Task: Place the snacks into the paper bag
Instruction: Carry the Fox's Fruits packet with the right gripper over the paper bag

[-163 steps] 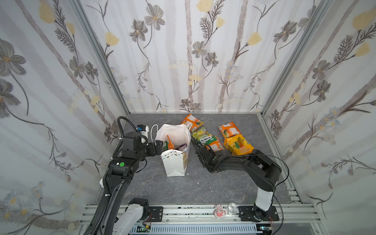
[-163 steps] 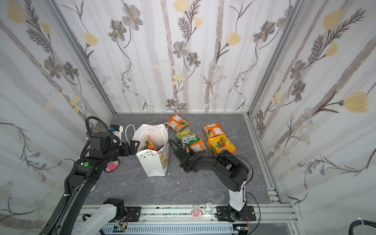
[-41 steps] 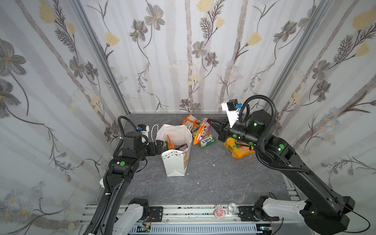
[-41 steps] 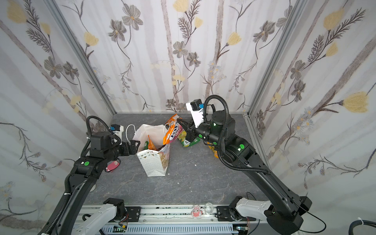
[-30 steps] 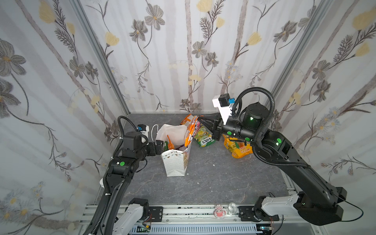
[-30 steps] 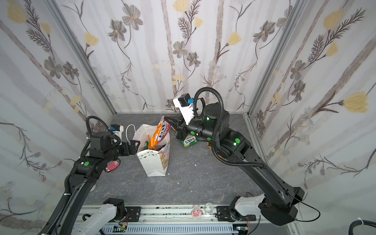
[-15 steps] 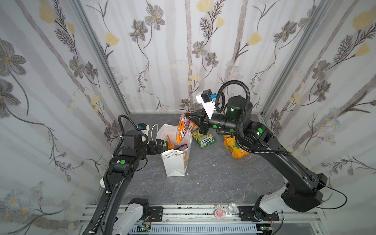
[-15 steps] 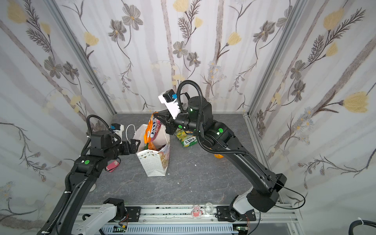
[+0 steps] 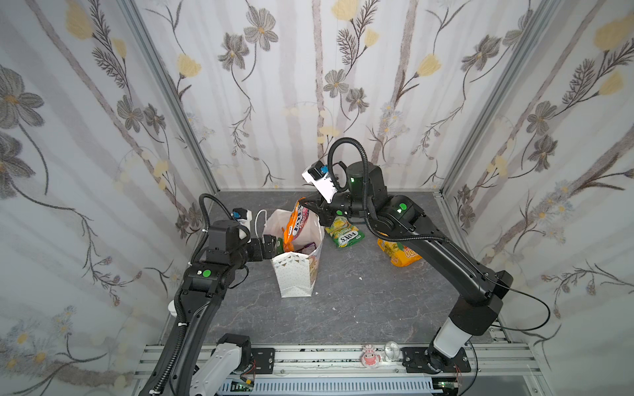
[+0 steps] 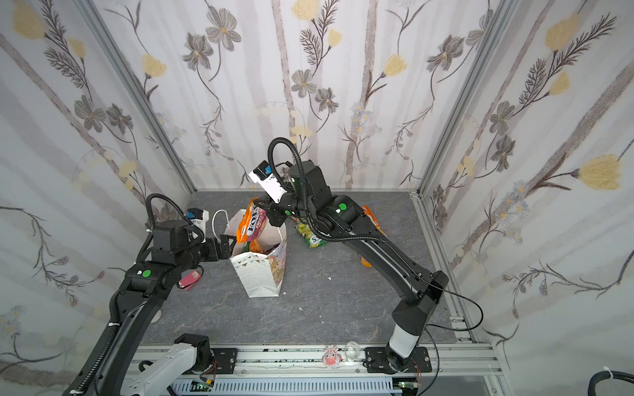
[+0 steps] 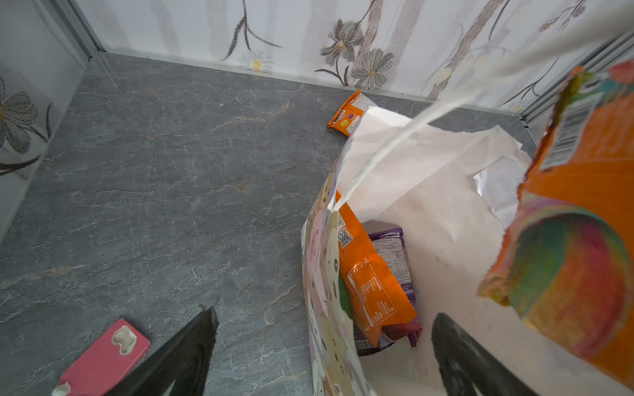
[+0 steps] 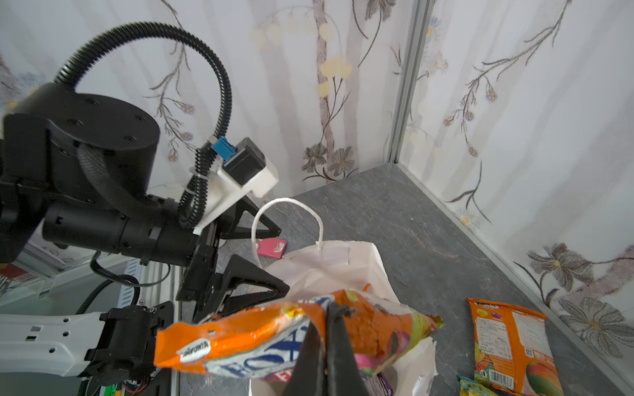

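The right gripper (image 9: 306,204) is closed tight on the top edge of an orange packet (image 9: 296,223). The packet hangs upright over the open mouth of the paper bag (image 9: 295,277), and in both top views its lower end reaches into the mouth. In the right wrist view the two fingers (image 12: 339,353) pinch this packet (image 12: 247,337) with no gap between them. The bag stands upright near the middle of the table (image 9: 343,308).

The left gripper (image 9: 269,245) is at 9 o'clock of the bag mouth with its fingers spread wide. In the left wrist view one finger (image 11: 185,353) is outside the bag wall and the other is inside, with the wall free between them.

Inside the bag lie a second orange packet (image 11: 370,284) and a purple packet (image 11: 394,247). On the table a green packet (image 9: 343,235) lies at 2 o'clock from the bag, near it. A yellow-orange packet (image 9: 399,253) lies at 3 o'clock, further away. A pink object (image 10: 188,278) lies at 9 o'clock, beside the left arm
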You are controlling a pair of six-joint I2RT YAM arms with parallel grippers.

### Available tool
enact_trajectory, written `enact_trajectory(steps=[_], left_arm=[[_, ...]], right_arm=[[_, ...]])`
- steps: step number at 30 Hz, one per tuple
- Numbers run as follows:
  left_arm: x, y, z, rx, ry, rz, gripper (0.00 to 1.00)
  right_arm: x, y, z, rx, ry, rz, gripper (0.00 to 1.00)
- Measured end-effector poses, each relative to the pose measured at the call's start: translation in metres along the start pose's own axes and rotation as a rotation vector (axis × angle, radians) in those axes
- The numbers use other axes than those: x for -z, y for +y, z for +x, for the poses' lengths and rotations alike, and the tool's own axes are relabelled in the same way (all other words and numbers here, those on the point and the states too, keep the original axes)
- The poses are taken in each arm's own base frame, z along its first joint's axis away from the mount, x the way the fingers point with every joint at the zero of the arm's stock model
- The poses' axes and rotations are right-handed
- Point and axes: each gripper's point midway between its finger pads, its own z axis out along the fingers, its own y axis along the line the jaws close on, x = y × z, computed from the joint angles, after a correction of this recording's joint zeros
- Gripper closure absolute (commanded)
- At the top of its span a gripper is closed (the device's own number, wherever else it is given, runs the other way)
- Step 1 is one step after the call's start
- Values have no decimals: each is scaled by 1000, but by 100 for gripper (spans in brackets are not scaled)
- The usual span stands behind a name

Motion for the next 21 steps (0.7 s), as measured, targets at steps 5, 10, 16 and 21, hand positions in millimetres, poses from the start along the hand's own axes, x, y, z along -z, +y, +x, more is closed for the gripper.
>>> enact_trajectory(steps=[5, 10, 16, 21], left_arm=[[0, 0, 1, 0, 2, -1, 2], [0, 1, 1, 0, 2, -3, 2], [-1, 1, 1, 1, 4, -4, 2], [-1, 1, 1, 1, 5, -5, 2]], right_arm=[[-5, -16, 14, 12, 55, 36, 100], [-5, -21, 26, 48, 102, 56, 100], [-3, -22, 38, 114, 156, 64, 100], [-4, -22, 45, 161, 192, 97, 100]])
